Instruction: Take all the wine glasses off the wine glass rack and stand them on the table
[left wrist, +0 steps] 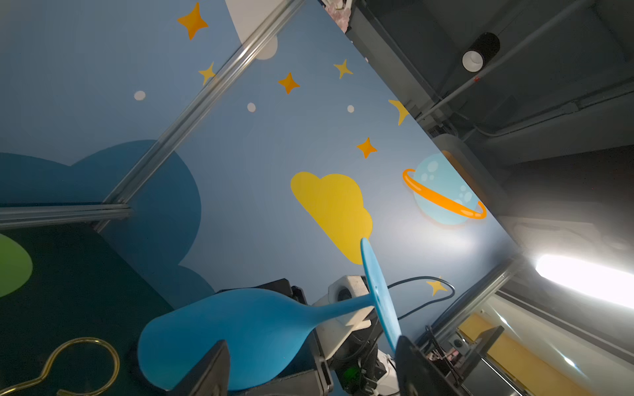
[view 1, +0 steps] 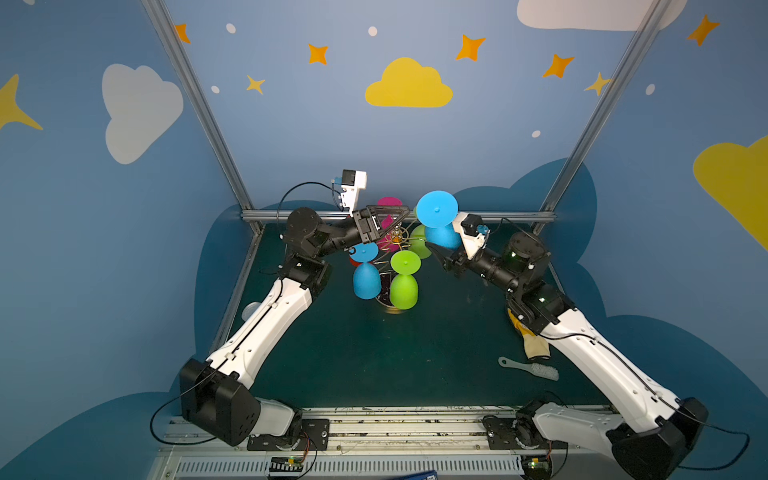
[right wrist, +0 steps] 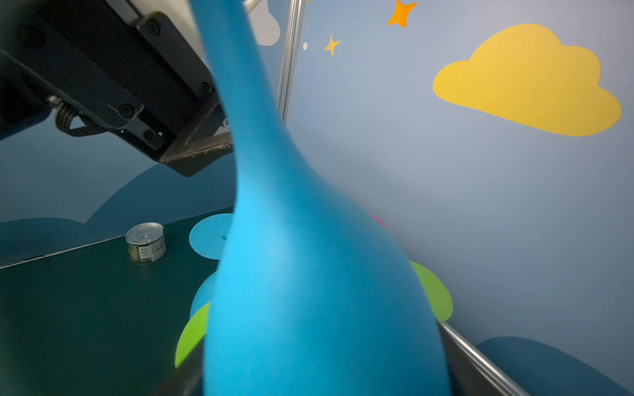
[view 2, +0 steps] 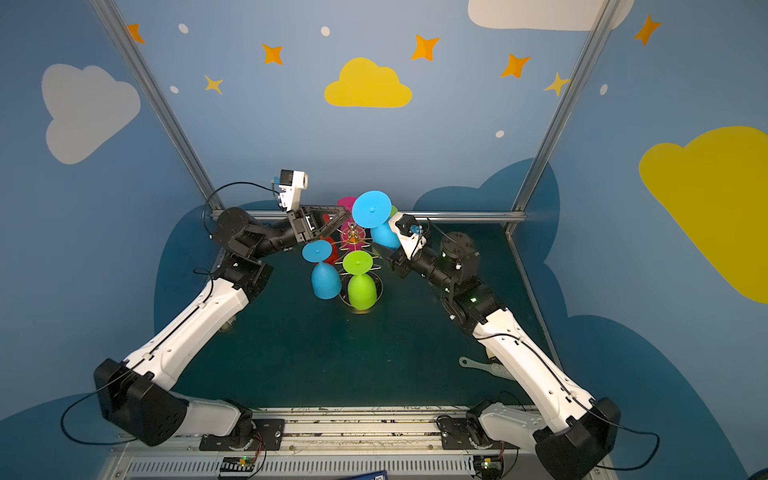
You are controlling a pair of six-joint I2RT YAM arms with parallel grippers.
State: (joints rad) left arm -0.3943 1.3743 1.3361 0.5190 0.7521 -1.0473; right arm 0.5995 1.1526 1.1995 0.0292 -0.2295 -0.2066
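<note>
showing wine glass stem: wrist views

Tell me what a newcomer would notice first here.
The blue wine glass stands out: held aloft foot-up by the right gripper, just right of the gold wine glass rack, its bowl filling the right wrist view. The rack, mid-table toward the back, carries bright glasses, a green glass and a second blue glass hanging nearest the camera.

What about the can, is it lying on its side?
No, in the right wrist view the can stands upright on the table, with its lid facing up.
</note>
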